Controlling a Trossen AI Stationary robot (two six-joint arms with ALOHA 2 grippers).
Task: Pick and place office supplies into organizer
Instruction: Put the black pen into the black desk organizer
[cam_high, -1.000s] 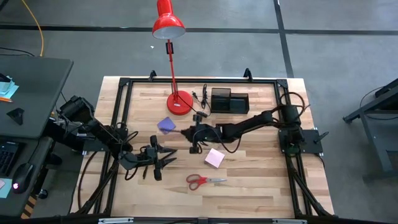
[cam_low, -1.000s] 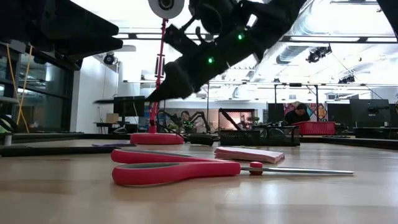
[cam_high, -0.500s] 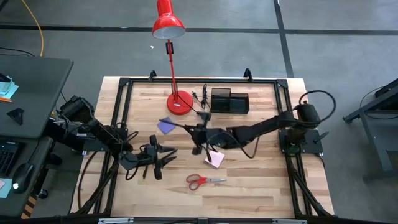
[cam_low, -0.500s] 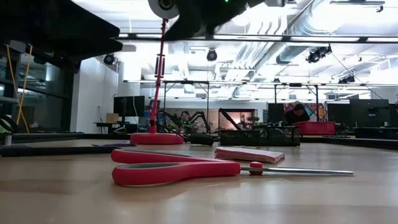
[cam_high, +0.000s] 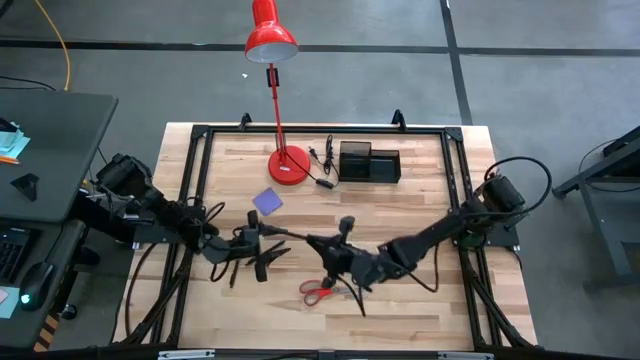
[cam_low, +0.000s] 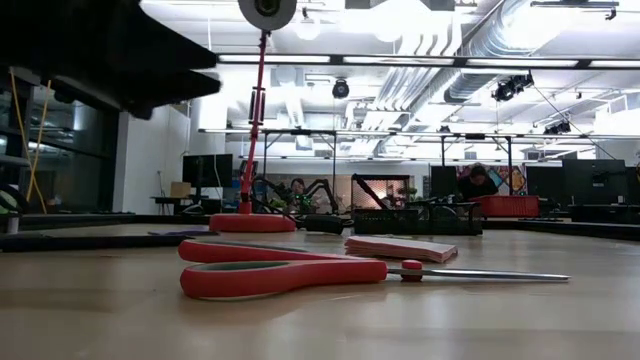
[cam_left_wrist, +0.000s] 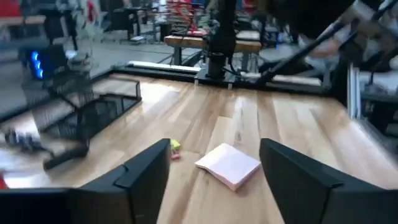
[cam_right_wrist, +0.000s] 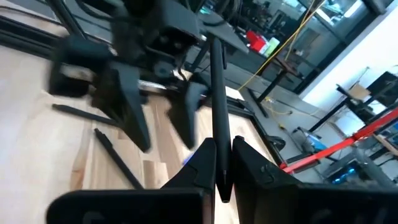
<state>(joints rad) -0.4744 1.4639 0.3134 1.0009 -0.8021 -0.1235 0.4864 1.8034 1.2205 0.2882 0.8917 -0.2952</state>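
Observation:
My right gripper (cam_high: 316, 243) (cam_right_wrist: 222, 147) hangs over the table's middle, shut on a thin dark pen (cam_high: 290, 235). The pen points toward my left gripper (cam_high: 262, 250) (cam_left_wrist: 214, 149), which stands open near the left side with nothing between its fingers. Other pens (cam_high: 236, 270) (cam_right_wrist: 115, 159) lie flat on the table below it. The red-handled scissors (cam_high: 322, 292) (cam_low: 290, 270) lie near the front, partly under my right arm. The pink pad (cam_left_wrist: 229, 165) (cam_low: 400, 248) and a tiny yellow piece (cam_left_wrist: 175, 148) lie flat. The purple pad (cam_high: 267, 201) lies farther back. The black organizer (cam_high: 369, 163) stands at the far side. My right gripper pinches the pen near one end (cam_right_wrist: 220, 163) between its two fingers. The fingers come about level from the table's right. The pen sticks out ahead of the fingertips, along them, and is lifted clear of the table. Its free end (cam_right_wrist: 214, 50) reaches close to my left gripper.
A red desk lamp stands on its round base (cam_high: 287, 165) left of the organizer, its stem leaning over the far edge. A black metal frame (cam_high: 190, 200) runs around the tabletop. Bare wood lies at the front right (cam_high: 420, 300).
My right gripper has swung from beside the purple pad toward the table's near edge and risen out of the low view, carrying the pen, and now covers the pink pad from above. My left gripper has shifted a little toward the far edge.

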